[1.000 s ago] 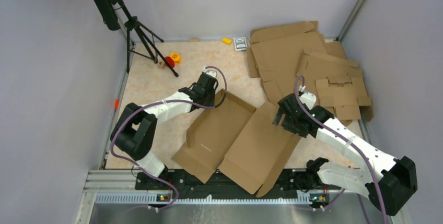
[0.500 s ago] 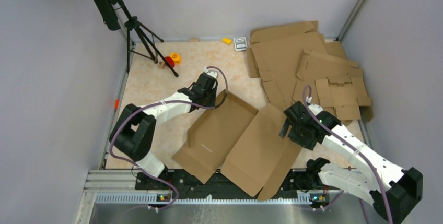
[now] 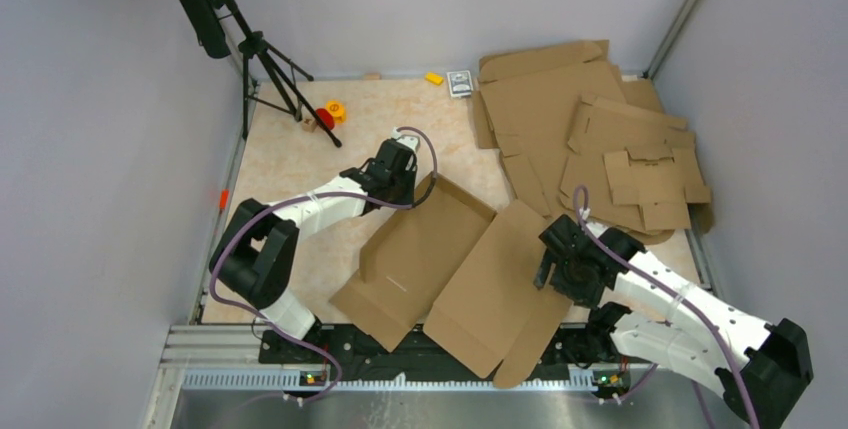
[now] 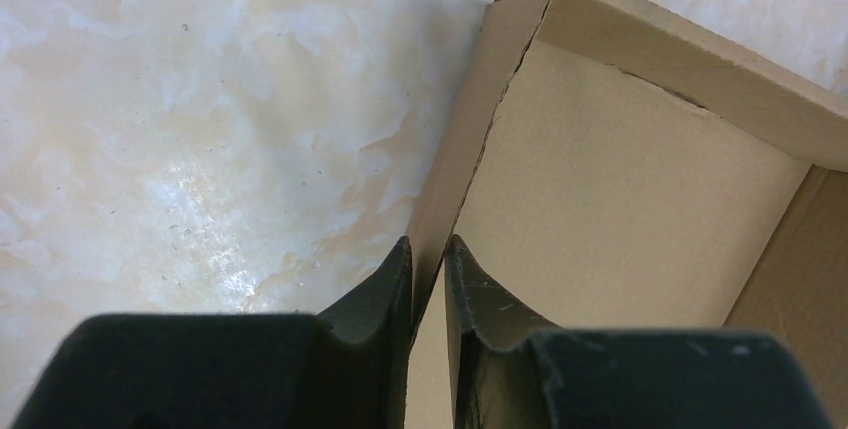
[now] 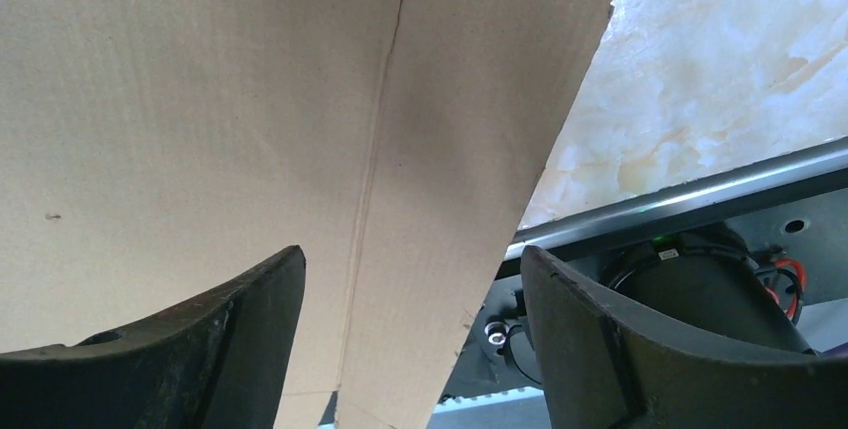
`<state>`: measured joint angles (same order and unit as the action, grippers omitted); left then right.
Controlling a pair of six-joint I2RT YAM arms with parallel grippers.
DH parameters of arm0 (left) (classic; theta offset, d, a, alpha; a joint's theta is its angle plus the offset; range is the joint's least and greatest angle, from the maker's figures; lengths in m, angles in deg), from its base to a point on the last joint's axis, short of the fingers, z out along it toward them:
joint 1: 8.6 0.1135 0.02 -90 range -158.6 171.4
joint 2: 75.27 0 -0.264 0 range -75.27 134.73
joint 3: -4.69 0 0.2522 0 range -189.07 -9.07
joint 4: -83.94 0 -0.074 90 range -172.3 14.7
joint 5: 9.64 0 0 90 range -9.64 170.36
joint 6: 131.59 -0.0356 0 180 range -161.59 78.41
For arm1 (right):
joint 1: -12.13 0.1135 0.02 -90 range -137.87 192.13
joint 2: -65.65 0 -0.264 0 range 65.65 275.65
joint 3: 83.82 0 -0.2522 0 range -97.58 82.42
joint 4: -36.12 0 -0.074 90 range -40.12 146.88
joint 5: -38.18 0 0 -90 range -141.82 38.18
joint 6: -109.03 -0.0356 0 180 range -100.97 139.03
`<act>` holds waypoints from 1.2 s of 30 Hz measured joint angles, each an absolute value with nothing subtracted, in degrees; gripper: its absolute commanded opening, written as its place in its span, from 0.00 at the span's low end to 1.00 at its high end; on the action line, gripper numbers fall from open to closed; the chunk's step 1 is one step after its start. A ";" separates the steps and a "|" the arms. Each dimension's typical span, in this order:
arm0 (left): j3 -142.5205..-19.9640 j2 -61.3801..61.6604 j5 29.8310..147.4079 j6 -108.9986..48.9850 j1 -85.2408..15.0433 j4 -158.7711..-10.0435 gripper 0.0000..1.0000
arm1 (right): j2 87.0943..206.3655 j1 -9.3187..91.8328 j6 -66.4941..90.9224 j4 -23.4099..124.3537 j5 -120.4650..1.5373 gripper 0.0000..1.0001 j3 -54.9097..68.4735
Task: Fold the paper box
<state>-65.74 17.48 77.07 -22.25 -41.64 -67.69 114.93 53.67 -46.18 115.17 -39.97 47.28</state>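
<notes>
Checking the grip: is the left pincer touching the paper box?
Touching. Left wrist view shows the left pincer shut on an upright wall of the paper box, no gap.

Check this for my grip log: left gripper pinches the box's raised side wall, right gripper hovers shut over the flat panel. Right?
No: the right gripper is open, jaws spread wide over the flat panel, per the right wrist view. The left gripper does pinch the paper box's side wall.

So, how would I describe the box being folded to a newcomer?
Start at the middle of the table's near edge. The paper box lies there, one wall raised and pinched by the left gripper. Other cardboard blanks lie flat, piled in the far right corner.
</notes>
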 measured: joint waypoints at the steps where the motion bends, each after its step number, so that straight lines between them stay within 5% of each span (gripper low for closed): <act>1: -65.74 17.48 77.16 -22.25 -41.64 -67.69 0.18 | 114.90 53.67 -46.16 115.13 -39.99 0.78 47.35; 11: -65.74 17.51 77.53 -22.49 -41.88 -67.74 0.18 | 113.16 53.78 -46.75 109.27 -41.15 0.75 54.56; 22: -65.74 17.64 77.53 -22.87 -42.05 -67.71 0.18 | 90.51 54.02 -47.01 106.34 -42.76 0.29 57.47; 28: -65.74 17.64 77.53 -23.11 -42.12 -67.71 0.18 | 89.42 54.02 -45.11 106.43 -43.75 0.00 54.10; 36: -65.74 17.64 76.87 -23.52 -42.07 -67.67 0.18 | 98.93 54.02 -43.65 108.27 -44.62 0.00 49.58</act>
<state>-65.74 17.64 76.87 -23.52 -42.07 -67.67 98.93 54.02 -43.65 108.27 -44.62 49.58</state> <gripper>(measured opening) 0.185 0.010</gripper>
